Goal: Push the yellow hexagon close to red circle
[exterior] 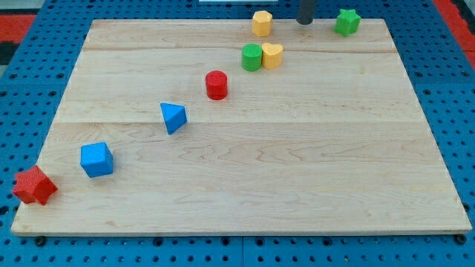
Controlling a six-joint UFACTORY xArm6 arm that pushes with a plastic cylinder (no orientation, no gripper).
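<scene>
The yellow hexagon (261, 23) stands near the board's top edge, right of centre. The red circle (216, 84) stands lower and to the left of it, toward the board's middle. My tip (305, 22) is at the top edge, a short way to the right of the yellow hexagon and not touching it. Only the rod's lower end shows; the rest is cut off by the view's top.
A green circle (251, 57) and a yellow heart (272, 55) stand side by side between hexagon and red circle. A green star (346, 21) is top right. A blue triangle (173, 117), blue cube (96, 159) and red star (34, 186) trail toward the bottom left.
</scene>
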